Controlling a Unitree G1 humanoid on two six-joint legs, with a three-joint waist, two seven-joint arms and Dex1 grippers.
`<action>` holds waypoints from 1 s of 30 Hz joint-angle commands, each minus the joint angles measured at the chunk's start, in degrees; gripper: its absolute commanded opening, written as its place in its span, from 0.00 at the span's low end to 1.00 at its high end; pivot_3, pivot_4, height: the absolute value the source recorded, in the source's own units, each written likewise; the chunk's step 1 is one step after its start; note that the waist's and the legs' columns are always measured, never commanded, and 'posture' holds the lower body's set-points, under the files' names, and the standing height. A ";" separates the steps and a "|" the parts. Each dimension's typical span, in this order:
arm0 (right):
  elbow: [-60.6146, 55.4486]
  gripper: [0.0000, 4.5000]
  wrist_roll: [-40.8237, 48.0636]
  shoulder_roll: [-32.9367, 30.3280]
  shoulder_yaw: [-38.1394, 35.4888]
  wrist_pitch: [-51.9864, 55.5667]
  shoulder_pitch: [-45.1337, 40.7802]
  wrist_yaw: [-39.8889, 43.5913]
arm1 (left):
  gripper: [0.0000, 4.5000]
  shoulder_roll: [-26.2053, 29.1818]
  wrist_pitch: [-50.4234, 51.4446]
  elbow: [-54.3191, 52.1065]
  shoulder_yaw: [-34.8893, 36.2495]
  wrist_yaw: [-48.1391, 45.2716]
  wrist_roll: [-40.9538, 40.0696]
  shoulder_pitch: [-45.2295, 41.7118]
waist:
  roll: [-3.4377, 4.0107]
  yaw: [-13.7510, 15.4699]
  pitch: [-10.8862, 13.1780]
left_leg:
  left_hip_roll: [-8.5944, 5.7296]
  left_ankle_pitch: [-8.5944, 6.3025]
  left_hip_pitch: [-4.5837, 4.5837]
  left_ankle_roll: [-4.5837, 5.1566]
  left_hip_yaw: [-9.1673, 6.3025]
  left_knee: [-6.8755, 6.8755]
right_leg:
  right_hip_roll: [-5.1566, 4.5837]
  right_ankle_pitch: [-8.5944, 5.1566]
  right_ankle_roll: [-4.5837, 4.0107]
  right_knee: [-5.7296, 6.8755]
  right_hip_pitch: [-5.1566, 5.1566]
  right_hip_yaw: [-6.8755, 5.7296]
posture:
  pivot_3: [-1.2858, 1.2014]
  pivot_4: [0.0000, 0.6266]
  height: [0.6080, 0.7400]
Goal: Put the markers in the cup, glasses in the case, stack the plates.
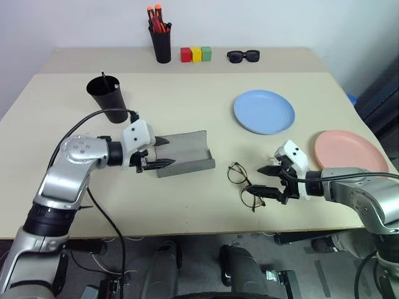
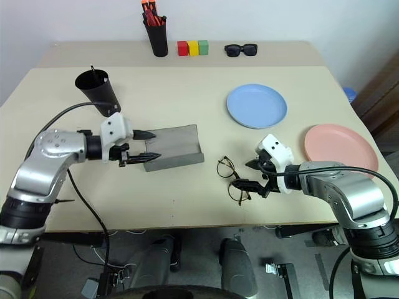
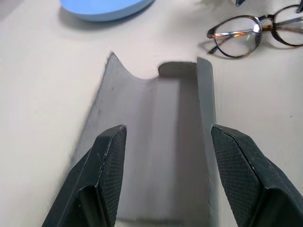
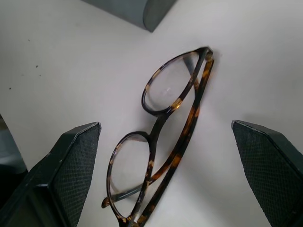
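The grey case (image 1: 186,152) lies open at mid-table. My left gripper (image 1: 169,153) is open at its left end, one finger on either side of the lining (image 3: 161,142), touching nothing. The round tortoiseshell glasses (image 1: 242,182) lie folded on the table right of the case. My right gripper (image 1: 255,179) is open and straddles them (image 4: 161,142) without touching. The black cup (image 1: 107,96) stands at the back left, and a slim dark marker tip (image 1: 104,76) pokes above its rim. The blue plate (image 1: 264,111) and the pink plate (image 1: 349,151) lie apart at the right.
Along the back edge stand a black pen holder (image 1: 161,38) with orange-capped markers, three coloured blocks (image 1: 196,54) and black sunglasses (image 1: 243,56). The pink plate sits close to the table's right edge.
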 commanded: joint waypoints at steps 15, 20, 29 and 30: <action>5.32 0.01 3.35 5.35 -2.20 6.26 -3.54 -3.09 | 0.65 1.10 -2.41 -16.11 13.99 4.46 -8.55 30.56 | 0.02 0.11 -0.05 | 0.41 -0.13 0.05 -0.20 0.39 -0.09 | -0.03 0.20 -0.32 -0.27 -0.21 -0.10 | 0.52 0.24 1.00; 4.78 0.01 2.97 4.58 -1.65 4.72 -3.89 -2.94 | 0.65 0.58 -2.59 -16.59 13.65 6.04 -9.25 31.72 | 0.04 0.11 -0.07 | 0.50 -0.14 0.08 -0.20 0.51 -0.14 | -0.03 0.25 -0.40 -0.41 -0.34 -0.16 | 0.52 0.24 1.00; 3.19 0.01 -3.02 5.53 10.19 -6.64 -22.58 4.12 | 0.65 -1.47 -2.52 -14.09 17.78 9.33 -11.69 33.32 | 0.11 -1.21 -0.04 | 0.78 -0.16 0.01 -0.17 1.02 -0.31 | -0.05 0.44 -0.65 -0.78 -0.41 -0.24 | 0.52 0.24 1.00; 6.46 0.01 -5.74 6.93 13.93 -10.57 -26.77 6.94 | 0.65 -1.36 -2.74 -13.72 17.60 9.57 -11.34 33.42 | 0.14 -1.71 -0.05 | 0.81 -0.16 0.04 -0.17 1.04 -0.31 | -0.05 0.45 -0.65 -0.79 -0.58 -0.26 | 0.52 0.24 1.00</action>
